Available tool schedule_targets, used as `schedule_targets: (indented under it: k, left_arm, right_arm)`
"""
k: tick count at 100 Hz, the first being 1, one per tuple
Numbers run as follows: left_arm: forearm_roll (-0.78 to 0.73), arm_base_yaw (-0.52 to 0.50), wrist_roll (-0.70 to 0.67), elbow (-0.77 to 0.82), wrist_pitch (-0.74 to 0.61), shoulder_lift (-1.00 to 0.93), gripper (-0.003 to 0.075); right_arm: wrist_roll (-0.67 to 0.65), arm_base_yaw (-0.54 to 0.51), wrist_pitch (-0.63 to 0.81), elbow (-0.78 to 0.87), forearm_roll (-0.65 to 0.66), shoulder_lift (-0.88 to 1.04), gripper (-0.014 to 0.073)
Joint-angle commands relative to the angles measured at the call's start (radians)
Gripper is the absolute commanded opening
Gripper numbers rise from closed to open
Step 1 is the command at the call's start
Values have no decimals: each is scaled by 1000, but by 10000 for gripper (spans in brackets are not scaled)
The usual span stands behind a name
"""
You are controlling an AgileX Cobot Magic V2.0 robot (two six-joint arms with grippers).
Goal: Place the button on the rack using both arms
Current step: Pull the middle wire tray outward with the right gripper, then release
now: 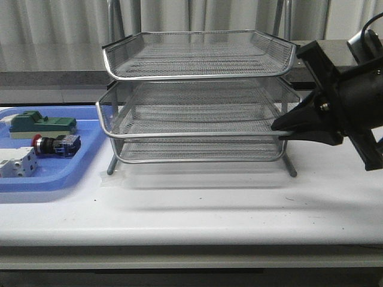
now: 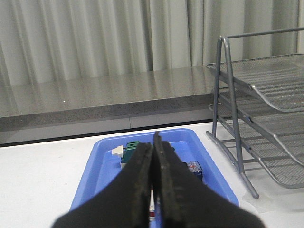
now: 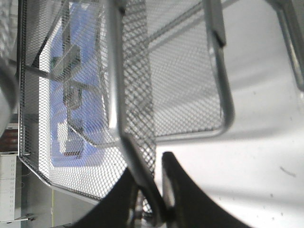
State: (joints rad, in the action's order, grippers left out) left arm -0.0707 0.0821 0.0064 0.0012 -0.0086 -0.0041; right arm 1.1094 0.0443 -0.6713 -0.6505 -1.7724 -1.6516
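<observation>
Button [image 1: 52, 144] lying on its side in a blue tray [image 1: 90, 170] at the left end of a white counter [image 1: 197, 209], red head pointing left, blue rear block to the right. A green block [image 1: 42, 124] sits behind it and a white block [image 1: 17, 162] in front, both close by. To the right of the tray stands the rack [image 1: 197, 98], three wire-mesh tiers, apparently empty.

The right tool [image 1: 286, 127] is clenched on the front right corner rim of the rack's middle tier; the right wrist view shows the wire rim pinched between its fingers [image 3: 183, 190]. The left tool [image 2: 153, 161] is held back in front of the tray, jaws pressed together and holding nothing, with the button partly hidden behind it.

The button looks small, rigid and light, probably not fragile. Its round head and smooth collar would likely slip or roll between fingers; the squarer black body and blue block offer flatter sides for a grip across the middle. The neighbouring blocks leave little room for fingers to come down. The rack looks light enough to slide, so holding it steady seems sensible.
</observation>
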Motion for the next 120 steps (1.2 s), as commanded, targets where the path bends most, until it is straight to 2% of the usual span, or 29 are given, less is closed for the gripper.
schedule_targets:
  k: [1,30,60,67,74,86,93,111,120]
  left_arm:
    - [4,-4,-12,47,-81,-33,-20]
    - [4,-4,-12,47,-81,-33,-20]
    - [4,-4,-12,47,-81,-33,-20]
    - [4,-4,-12,47,-81,-33,-20]
    - [4,-4,-12,47,-81,-33,-20]
    - [4,-4,-12,47,-81,-33,-20]
    - [4,-4,-12,47,-81,-33,-20]
    - [4,-4,-12,47,-81,-33,-20]
    - [4,-4,-12,47,-81,-33,-20]
  right_arm:
    - [29,-3,-2,62,49,71,-62]
    - [33,-3,7,237,49,215,-62]
    - [33,-3,12,276,45,281,-53]
    - [33,-3,17,276,43,292,-12]
    - [33,-3,19,276,43,303,73]
    - [33,-3,20,276,43,330,297]
    - [34,-3,20,276,43,353,388]
    - [33,-3,34,276,65,445,401]
    - [-3,-3,51,275,130,499,401]
